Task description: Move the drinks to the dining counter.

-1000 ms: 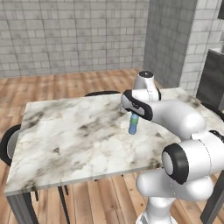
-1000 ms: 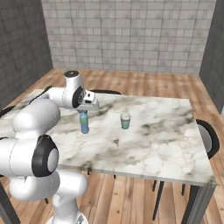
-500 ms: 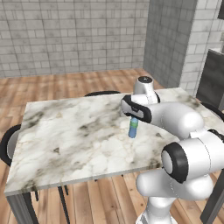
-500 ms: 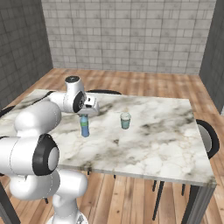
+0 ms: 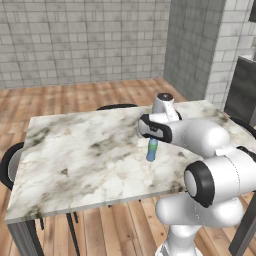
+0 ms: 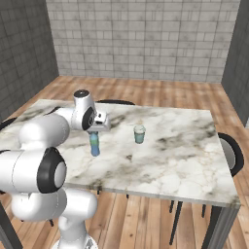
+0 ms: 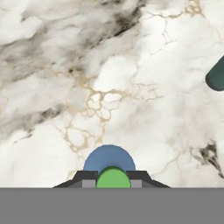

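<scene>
Bare marble (image 6: 175,160) right of cup (image 6: 139,134).

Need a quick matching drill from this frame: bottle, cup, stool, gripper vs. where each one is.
Things:
1. blue bottle
2. teal cup
3. dark stool
4. gripper

Places:
A. tucked at the marble dining counter's right side
B. directly above the green cap
C. standing alone near mid-counter, nothing around it
D. upright just above the marble in the robot's hand

Pairs: 1-D, 2-C, 3-A, 4-B
</scene>
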